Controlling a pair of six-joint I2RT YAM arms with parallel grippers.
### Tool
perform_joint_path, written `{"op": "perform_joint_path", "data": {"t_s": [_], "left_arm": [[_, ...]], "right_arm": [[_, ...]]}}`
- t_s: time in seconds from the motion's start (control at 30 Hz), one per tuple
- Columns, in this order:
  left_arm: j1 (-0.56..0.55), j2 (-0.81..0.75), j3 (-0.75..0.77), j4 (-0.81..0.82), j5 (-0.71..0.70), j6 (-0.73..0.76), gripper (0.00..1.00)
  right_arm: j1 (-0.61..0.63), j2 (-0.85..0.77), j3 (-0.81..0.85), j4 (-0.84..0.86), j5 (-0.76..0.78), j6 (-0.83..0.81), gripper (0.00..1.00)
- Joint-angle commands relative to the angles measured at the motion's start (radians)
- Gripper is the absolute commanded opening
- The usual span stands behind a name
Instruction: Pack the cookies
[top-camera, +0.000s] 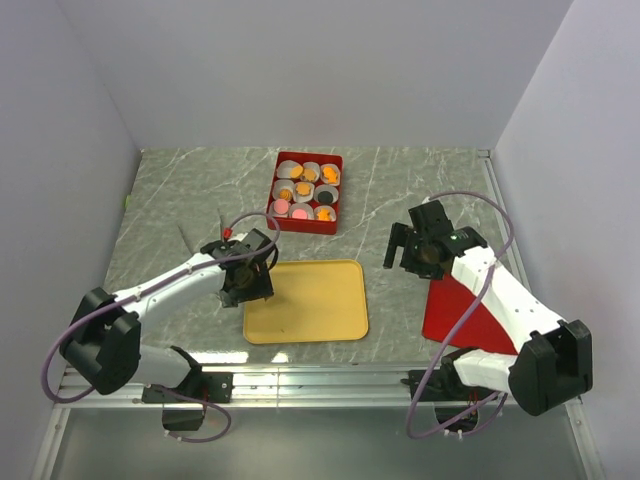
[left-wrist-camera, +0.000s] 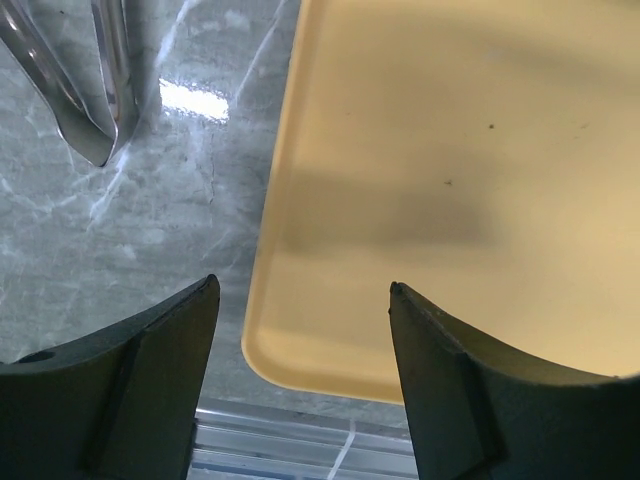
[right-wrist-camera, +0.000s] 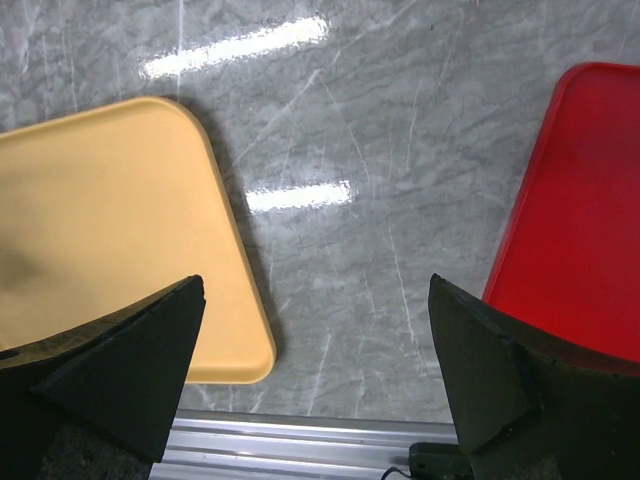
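At the near centre, the tray (top-camera: 320, 310) lay bare. The left gripper (left-wrist-camera: 303, 288) hung over its left edge, jaws apart, holding nothing. The right gripper (right-wrist-camera: 318, 280) hovered spread wide and empty between tray and lid (top-camera: 452, 316). Farther off, the cookies (top-camera: 303, 188) sat in cups (top-camera: 290, 166) inside the box (top-camera: 300, 224). The step was probably closing: grasp the lid by one edge, carry it level, seat it squarely.

Red tray (top-camera: 452, 312) partly hidden under rt arm (top-camera: 500, 290).
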Motion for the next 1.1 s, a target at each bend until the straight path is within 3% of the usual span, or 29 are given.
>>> {"op": "perform_joint_path", "data": {"t_s": [0.0,0.2,0.33,0.63,0.73,0.83,0.87,0.93,1.03,1.07], "left_arm": [[-0.004,-0.06,0.041,0.013,-0.009,0.001,0.75],[-0.007,-0.043,0.083,0.023,0.005,0.022,0.72],[-0.013,-0.055,0.07,0.033,0.028,0.021,0.7],[-0.018,-0.115,0.038,0.02,0.034,0.019,0.71],[-0.018,-0.112,0.037,0.018,0.033,0.025,0.7],[-0.018,-0.106,0.044,0.013,0.03,0.03,0.7],[-0.018,-0.105,0.047,0.013,0.028,0.03,0.7],[-0.018,-0.103,0.056,0.01,0.025,0.03,0.7],[-0.018,-0.098,0.069,0.001,0.02,0.031,0.7],[-0.018,-0.098,0.073,0.001,0.017,0.031,0.7]], "right_arm": [[-0.004,-0.041,-0.006,-0.012,0.035,0.009,0.99],[-0.06,0.054,-0.026,-0.087,0.206,0.08,1.0],[-0.175,0.148,-0.05,-0.049,0.154,0.084,1.0],[-0.268,0.321,-0.073,0.052,0.045,0.101,0.95],[-0.269,0.381,-0.101,0.095,0.014,0.106,0.87],[-0.272,0.427,-0.133,0.138,-0.013,0.118,0.7],[-0.275,0.421,-0.135,0.141,-0.01,0.12,0.6],[-0.277,0.404,-0.141,0.155,0.0,0.129,0.51],[-0.275,0.421,-0.132,0.155,-0.003,0.123,0.25],[-0.277,0.423,-0.13,0.154,-0.007,0.121,0.22]]}}
